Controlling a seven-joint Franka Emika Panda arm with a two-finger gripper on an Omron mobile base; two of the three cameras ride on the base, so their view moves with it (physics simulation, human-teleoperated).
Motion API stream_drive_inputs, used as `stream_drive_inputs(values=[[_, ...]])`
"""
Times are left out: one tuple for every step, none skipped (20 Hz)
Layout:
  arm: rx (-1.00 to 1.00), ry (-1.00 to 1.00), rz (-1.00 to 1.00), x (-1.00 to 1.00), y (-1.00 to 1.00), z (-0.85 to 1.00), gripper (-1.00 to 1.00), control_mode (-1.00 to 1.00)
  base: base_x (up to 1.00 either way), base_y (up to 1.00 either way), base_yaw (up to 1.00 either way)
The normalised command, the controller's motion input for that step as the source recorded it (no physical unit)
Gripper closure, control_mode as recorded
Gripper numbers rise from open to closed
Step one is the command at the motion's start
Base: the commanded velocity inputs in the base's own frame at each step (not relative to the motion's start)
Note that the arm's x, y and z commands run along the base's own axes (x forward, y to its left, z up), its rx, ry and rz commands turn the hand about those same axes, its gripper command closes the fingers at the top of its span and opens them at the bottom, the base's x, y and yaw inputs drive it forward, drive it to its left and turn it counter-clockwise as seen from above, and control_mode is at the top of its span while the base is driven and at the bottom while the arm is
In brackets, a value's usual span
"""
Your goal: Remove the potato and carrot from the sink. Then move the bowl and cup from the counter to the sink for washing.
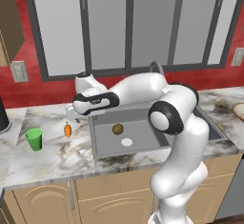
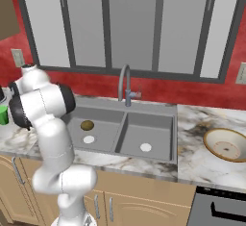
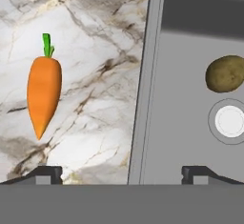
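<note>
The orange carrot [image 1: 67, 130] [image 3: 44, 96] lies on the white marble counter [image 1: 47, 161], just left of the sink [image 1: 93, 137] [image 3: 143, 99]. In the left basin, the olive-brown potato [image 1: 117, 129] [image 2: 87, 125] [image 3: 225, 73] rests beside the white drain [image 3: 230, 121]. My gripper [image 1: 71, 109] [image 3: 121, 174] hovers open above the counter at the sink's left rim, a little behind the carrot, with nothing between its fingertips [image 3: 47, 173]. The green cup [image 1: 34, 138] [image 2: 3, 114] stands left of the carrot. Right of the sink, the tan bowl [image 2: 226, 144] [image 1: 238, 109] sits on the counter.
A curved grey faucet [image 2: 124, 83] rises behind the divider of the double sink. The right basin holds only its white drain [image 2: 145, 147]. A red wall with windows backs the counter. My own arm [image 2: 48, 124] blocks part of the left counter in the right base view.
</note>
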Motion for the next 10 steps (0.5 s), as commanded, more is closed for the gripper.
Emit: stream_drive_inputs(values=[[0.0, -0.05, 0.0, -0.19, -0.55, 0.07, -1.0, -1.0, 0.0, 0.0, 0.0], [0.0, -0.09, 0.0, -0.19, -0.56, 0.07, -1.0, -1.0, 0.0, 0.0, 0.0], [0.0, -0.11, 0.0, -0.19, -0.59, 0.07, -1.0, -1.0, 0.0, 0.0, 0.0], [0.0, -0.1, 0.0, -0.17, -0.59, 0.07, -1.0, -1.0, 0.0, 0.0, 0.0], [0.0, -0.08, 0.0, -0.14, -0.57, 0.05, -1.0, -1.0, 0.0, 0.0, 0.0], [0.0, -0.07, 0.0, -0.13, -0.57, 0.05, -1.0, -1.0, 0.0, 0.0, 0.0], [0.0, -0.04, 0.01, -0.09, -0.55, 0.02, -1.0, -1.0, 0.0, 0.0, 0.0], [0.0, -0.03, 0.01, -0.08, -0.56, 0.02, -1.0, -1.0, 0.0, 0.0, 0.0], [0.0, -0.03, 0.01, -0.07, -0.55, 0.01, -1.0, -1.0, 0.0, 0.0, 0.0], [0.0, -0.01, 0.02, -0.04, -0.54, 0.0, -1.0, -1.0, 0.0, 0.0, 0.0]])
